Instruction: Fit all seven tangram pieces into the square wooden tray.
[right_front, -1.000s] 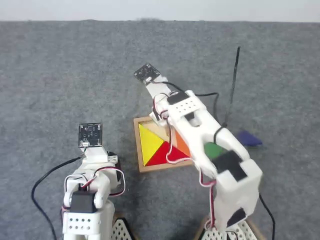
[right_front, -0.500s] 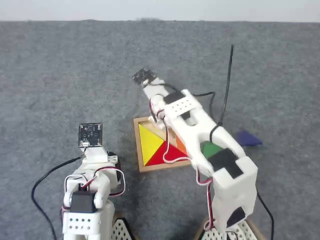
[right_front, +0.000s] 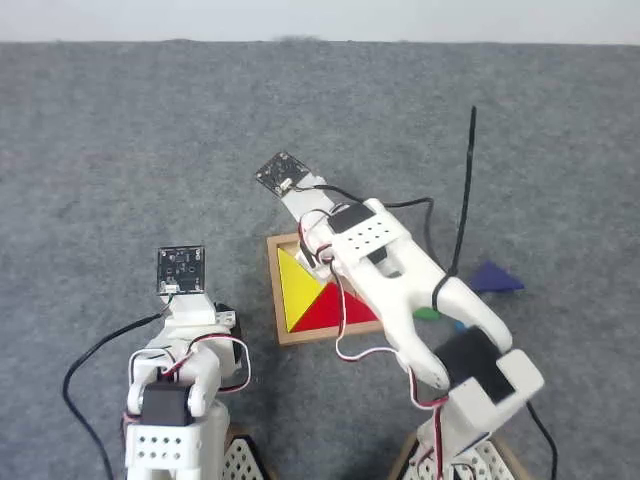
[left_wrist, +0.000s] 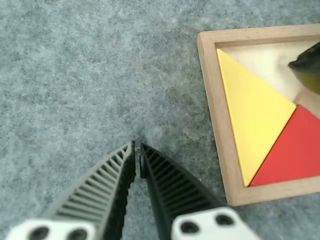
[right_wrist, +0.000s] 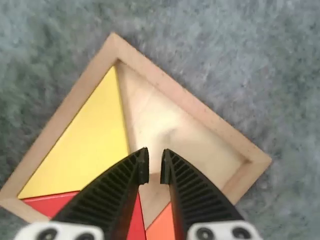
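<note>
Since a second ago the right arm (right_front: 400, 280) has swung: its wrist board (right_front: 282, 172) now sits nearer the tray (right_front: 275, 290), and its rear link has dropped toward the near edge, so the green piece (right_front: 428, 313) peeks out beside it. From the high camera I see the yellow triangle (right_front: 298, 285) and red triangle (right_front: 335, 310) seated in the tray, and the blue piece (right_front: 495, 278) lying well apart on the grey felt (right_front: 150, 130). The left arm (right_front: 180, 370) is parked beside the tray. Felt runs wide beyond the tray to a pale wall strip (right_front: 320, 20), and a black cable (right_front: 468, 180) stands up past the right arm. Print on the boards is too small for me to read. Through the left wrist camera, the left gripper (left_wrist: 137, 147) hangs over felt just beside the tray's wooden rim, its tips practically together with nothing between them. Through the right wrist camera, the right gripper (right_wrist: 153, 162) hovers above the tray's bare wood floor, its jaws a narrow slit apart and holding nothing. The yellow triangle lies to one side of it, with the red triangle and an orange piece (right_wrist: 160, 227) close under its fingers (right_wrist: 115, 195).
</note>
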